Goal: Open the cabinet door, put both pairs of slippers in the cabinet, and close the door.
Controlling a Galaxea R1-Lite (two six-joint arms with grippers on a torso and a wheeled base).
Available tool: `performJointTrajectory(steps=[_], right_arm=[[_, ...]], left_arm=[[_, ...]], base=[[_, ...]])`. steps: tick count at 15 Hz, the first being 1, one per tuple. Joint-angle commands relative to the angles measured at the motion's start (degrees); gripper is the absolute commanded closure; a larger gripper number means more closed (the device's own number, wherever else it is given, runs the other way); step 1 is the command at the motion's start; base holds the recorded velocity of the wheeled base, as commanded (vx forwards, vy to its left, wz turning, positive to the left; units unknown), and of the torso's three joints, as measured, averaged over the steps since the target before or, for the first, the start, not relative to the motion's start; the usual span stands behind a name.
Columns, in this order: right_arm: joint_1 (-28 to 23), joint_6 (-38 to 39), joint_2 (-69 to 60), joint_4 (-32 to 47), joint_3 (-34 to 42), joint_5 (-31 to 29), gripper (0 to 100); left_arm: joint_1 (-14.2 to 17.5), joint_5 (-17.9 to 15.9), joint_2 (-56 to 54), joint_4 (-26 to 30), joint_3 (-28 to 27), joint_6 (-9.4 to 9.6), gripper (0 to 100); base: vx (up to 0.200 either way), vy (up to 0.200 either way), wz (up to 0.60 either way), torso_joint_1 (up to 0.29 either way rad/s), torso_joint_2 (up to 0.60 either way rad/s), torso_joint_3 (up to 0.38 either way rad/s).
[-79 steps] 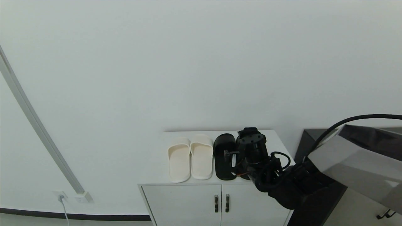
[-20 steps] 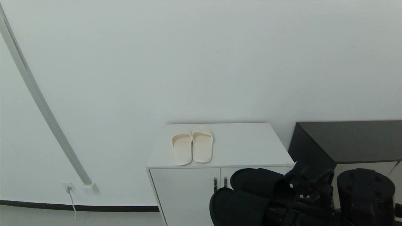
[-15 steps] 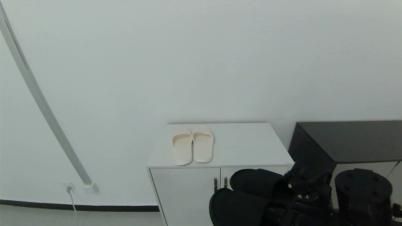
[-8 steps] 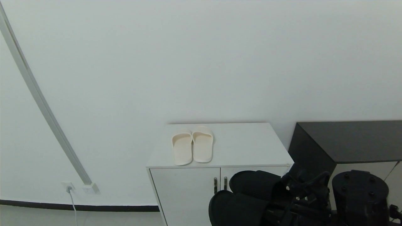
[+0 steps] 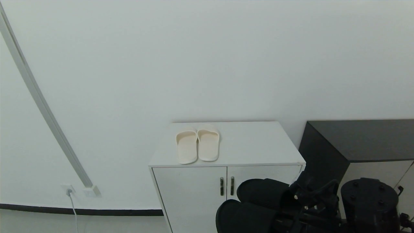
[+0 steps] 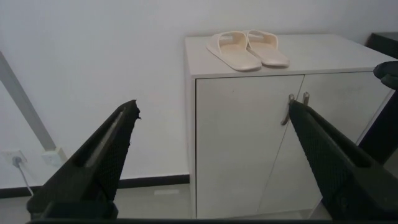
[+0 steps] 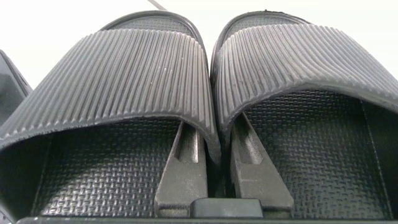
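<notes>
Black slippers (image 5: 262, 192) I hold low before the closed cabinet (image 5: 190, 191), my right hand (image 7: 214, 134) pinching both, my left hand (image 6: 212, 109) spread wide.

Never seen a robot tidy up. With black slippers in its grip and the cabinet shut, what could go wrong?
The right pincer pinches only the touching inner walls of the black slippers; one might slide out. The cabinet doors are shut, and the slippers hang before the right door, perhaps blocking its swing if the open left pincer pulls its handle.

White wall (image 5: 207, 58), black sideboard (image 5: 362, 139), wall socket (image 5: 67, 188)
</notes>
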Motion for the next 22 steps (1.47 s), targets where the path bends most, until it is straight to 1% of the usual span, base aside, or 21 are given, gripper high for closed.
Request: performJointTrajectory(steps=[1,12,22], right_arm=[[0.1,0.0,0.1,-0.1,0.0,0.0,100],[0.1,-0.8,-0.1,-0.6,0.8,0.1,100],[0.1,-0.8,0.0,-0.5,1.0,0.1,100]], left_arm=[[0.0,0.0,0.1,0.0,0.0,-0.02,0],[0.0,0.0,0.1,0.0,-0.1,-0.02,0],[0.0,0.0,0.1,0.0,0.0,-0.02,0]], base=[[0.000,0.000,0.00,-0.144,0.34,0.178],[0.000,0.000,0.00,-0.162,0.37,0.210],[0.000,0.000,0.00,-0.215,0.53,0.316]])
